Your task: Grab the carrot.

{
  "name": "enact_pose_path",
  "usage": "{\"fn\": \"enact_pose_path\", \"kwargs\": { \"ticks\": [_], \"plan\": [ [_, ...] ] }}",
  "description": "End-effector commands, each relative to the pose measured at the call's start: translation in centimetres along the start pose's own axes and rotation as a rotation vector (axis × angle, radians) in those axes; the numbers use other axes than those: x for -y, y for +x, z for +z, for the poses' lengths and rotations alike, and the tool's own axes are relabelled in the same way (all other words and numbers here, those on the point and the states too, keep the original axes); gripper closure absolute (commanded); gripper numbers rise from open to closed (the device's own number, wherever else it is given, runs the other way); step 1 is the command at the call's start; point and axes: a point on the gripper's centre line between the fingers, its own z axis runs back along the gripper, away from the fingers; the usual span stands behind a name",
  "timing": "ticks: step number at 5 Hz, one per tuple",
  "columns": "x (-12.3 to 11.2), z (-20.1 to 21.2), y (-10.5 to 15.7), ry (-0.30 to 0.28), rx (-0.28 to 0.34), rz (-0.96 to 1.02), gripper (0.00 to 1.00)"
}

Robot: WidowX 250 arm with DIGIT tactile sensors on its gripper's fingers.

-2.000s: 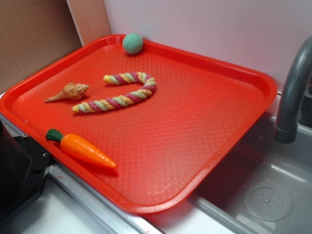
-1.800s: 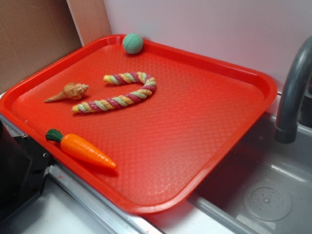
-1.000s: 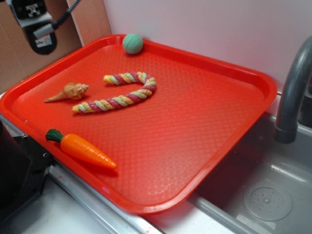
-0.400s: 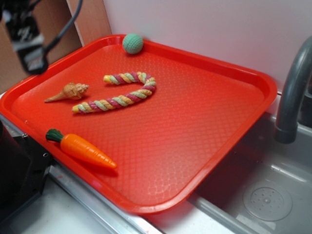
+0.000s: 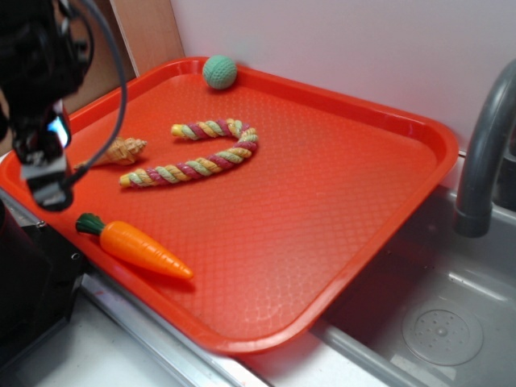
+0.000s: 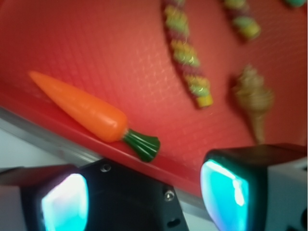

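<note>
The orange carrot [image 5: 139, 247] with its dark green top lies near the front left rim of the red tray [image 5: 322, 201], point toward the right. In the wrist view the carrot [image 6: 84, 108] lies ahead of the jaws, green stub toward the middle. My gripper [image 5: 44, 173] hangs above the tray's left edge, a little up and left of the carrot's green top. It is open and empty; in the wrist view the gripper [image 6: 144, 197] has its two pads wide apart with nothing between them.
A tan seashell [image 5: 117, 151], a braided rope [image 5: 201, 153] and a green ball [image 5: 219, 72] lie on the tray's far left half. A black block [image 5: 32, 282] stands beside the tray's front left rim. A grey faucet [image 5: 484, 153] and sink are at the right.
The arm came into view at the top left and has moved down and forward, from above the cardboard to just over the tray's left edge. The objects have not moved.
</note>
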Motion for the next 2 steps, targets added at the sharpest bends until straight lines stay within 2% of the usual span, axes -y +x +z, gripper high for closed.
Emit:
{"fn": "enact_pose_path", "kwargs": {
  "ticks": [1, 2],
  "plan": [
    [1.0, -3.6, 3.9, -0.007, -0.037, -0.142, 0.00],
    [2.7, -5.4, 5.8, 0.006, -0.076, -0.254, 0.00]
  ]
}}
